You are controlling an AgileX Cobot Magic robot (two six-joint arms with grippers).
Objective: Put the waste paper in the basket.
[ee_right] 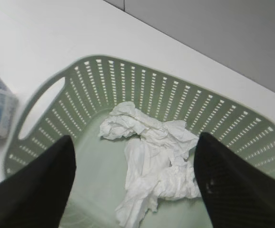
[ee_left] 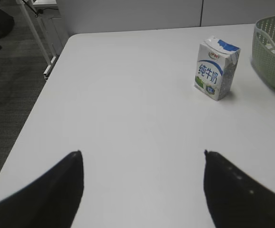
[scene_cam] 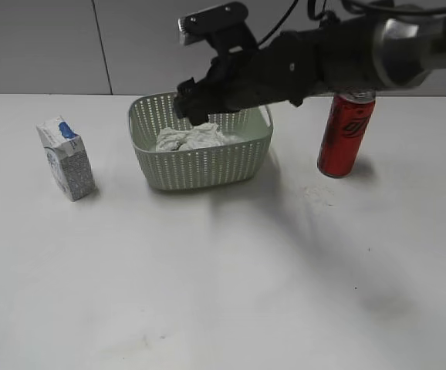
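The sage-green basket [scene_cam: 200, 166] stands at the table's back middle. Crumpled white waste paper [scene_cam: 192, 139] lies inside it, also seen in the right wrist view [ee_right: 152, 161] on the basket floor [ee_right: 94, 175]. My right gripper [scene_cam: 194, 104] hangs over the basket's middle, open and empty, its fingers [ee_right: 135, 142] spread on either side of the paper below. My left gripper [ee_left: 142, 154] is open and empty above bare table, far left of the basket's edge [ee_left: 270, 52]. It is out of the exterior view.
A white-and-blue carton [scene_cam: 66, 158] stands left of the basket, also in the left wrist view [ee_left: 216, 69]. A red can [scene_cam: 346, 135] stands to the basket's right. The table's left edge [ee_left: 37, 104] drops to the floor.
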